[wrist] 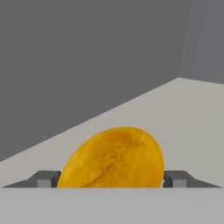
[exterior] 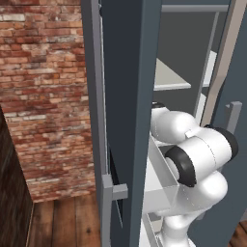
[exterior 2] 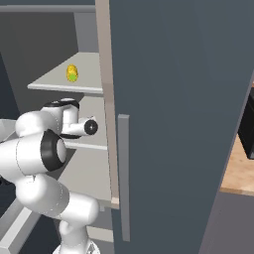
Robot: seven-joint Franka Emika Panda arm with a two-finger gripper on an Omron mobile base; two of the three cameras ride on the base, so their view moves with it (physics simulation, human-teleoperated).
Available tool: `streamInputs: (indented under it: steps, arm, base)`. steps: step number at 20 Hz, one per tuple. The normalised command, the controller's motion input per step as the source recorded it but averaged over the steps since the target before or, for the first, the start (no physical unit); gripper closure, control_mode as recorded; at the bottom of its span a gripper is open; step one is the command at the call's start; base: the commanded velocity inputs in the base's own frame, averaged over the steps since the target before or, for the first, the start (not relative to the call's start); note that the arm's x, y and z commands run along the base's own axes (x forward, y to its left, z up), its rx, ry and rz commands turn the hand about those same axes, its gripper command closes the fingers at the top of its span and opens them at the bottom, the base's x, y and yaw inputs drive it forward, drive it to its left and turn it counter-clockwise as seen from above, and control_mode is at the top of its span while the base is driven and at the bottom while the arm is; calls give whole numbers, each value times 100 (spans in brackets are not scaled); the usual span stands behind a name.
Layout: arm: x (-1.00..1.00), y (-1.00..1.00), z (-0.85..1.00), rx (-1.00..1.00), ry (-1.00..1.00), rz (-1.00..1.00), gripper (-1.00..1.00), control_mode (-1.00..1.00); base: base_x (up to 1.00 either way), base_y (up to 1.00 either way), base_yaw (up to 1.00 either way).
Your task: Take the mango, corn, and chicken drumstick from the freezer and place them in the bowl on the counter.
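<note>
The gripper (wrist: 111,179) is seen in the hand view with its two dark fingertips (wrist: 45,179) set wide apart, one on either side of the mango (wrist: 114,158). The fruit fills the gap between them, yet whether the tips press on it cannot be told. The mango is a smooth yellow-orange lump resting on a light grey shelf (wrist: 192,118) inside the freezer (exterior 2: 168,99), with the dark grey back wall rising behind it.

In the left base view, a red brick wall (exterior: 46,91) is shown at the left, then the slate-grey freezer door edge with its bar handle (exterior: 99,120), and at the right the white arm (exterior: 198,154) reaching into the compartment.

In the right base view, the arm is seen at the left, bent inward under a shelf. On that upper shelf, farther in, the corn (exterior 2: 72,73) lies, a small yellow cob with a green end. The closed door beside the open freezer takes up the middle, and a strip of tan counter (exterior 2: 240,173) shows at the far right.
</note>
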Motion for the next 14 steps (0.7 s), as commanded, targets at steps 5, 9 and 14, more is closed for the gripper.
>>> streamInputs:
  steps: [5, 9, 14]
  arm:
    - [0, 0, 0, 0, 0, 0, 100, -100]
    - [0, 0, 0, 0, 0, 0, 100, -100]
    - [-29, -21, 1, 0, 0, 0, 100, -100]
  base:
    - [0, 0, 0]
    - [0, 0, 0]
    - [0, 0, 0]
